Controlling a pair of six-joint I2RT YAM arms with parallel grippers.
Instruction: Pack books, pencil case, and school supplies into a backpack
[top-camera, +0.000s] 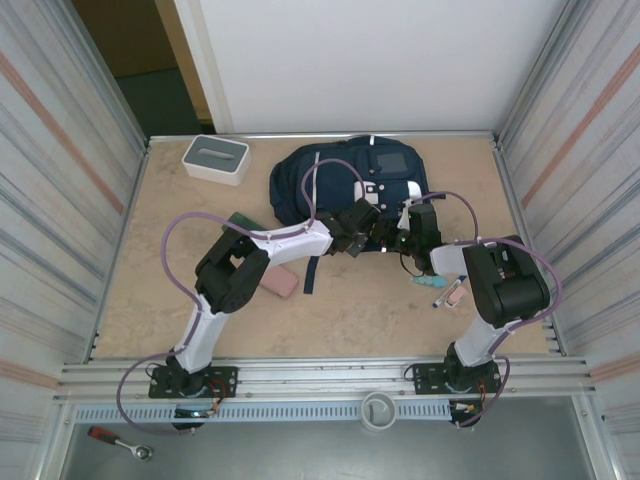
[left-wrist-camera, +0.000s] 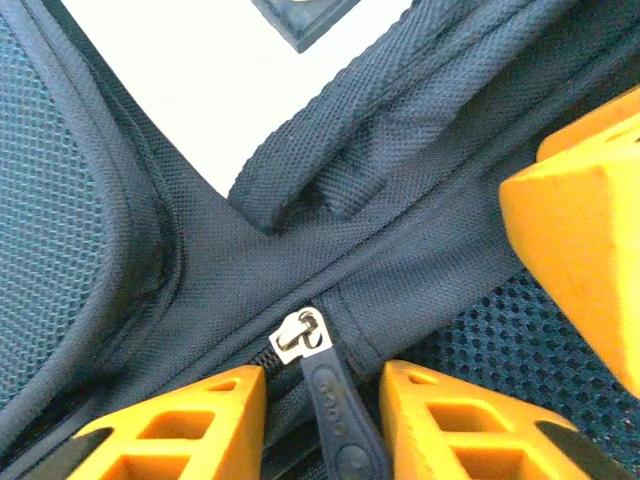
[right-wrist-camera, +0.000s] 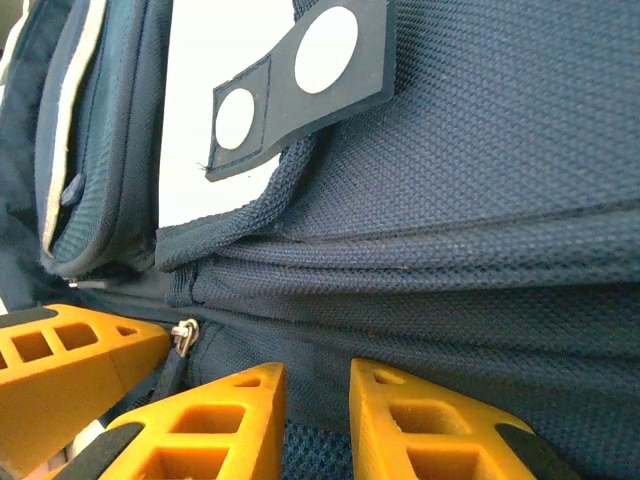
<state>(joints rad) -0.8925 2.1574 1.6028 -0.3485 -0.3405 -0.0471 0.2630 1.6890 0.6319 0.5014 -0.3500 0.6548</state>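
- Left wrist view: the left gripper (left-wrist-camera: 323, 370) rests on the backpack (left-wrist-camera: 420, 130). Its jaws are part-open astride the zip pull (left-wrist-camera: 338, 405), and a sliver of fabric shows between the pull and one finger.
- The metal slider (left-wrist-camera: 300, 335) sits just ahead of the fingertips, on the zip line.
- An orange finger of the other gripper juts in at the right, close by.
- Right wrist view: the right gripper (right-wrist-camera: 317, 375) is against the backpack's side. Its jaws are nearly together, with blue mesh (right-wrist-camera: 315, 452) showing in the slit. Whether they pinch it I cannot tell.
- Top view: both grippers meet at the backpack's near edge, just beside each other.
- The backpack lies flat at the far middle of the table (top-camera: 350, 325).
- The marker (top-camera: 428, 282) and pen (top-camera: 455, 293) lie side by side on the table near the right arm, apart from the backpack.
- A pink case (top-camera: 281, 282) lies under the left arm, near a dark strap.
- A white box (top-camera: 215, 158) stands at the far left, just beside the backpack.
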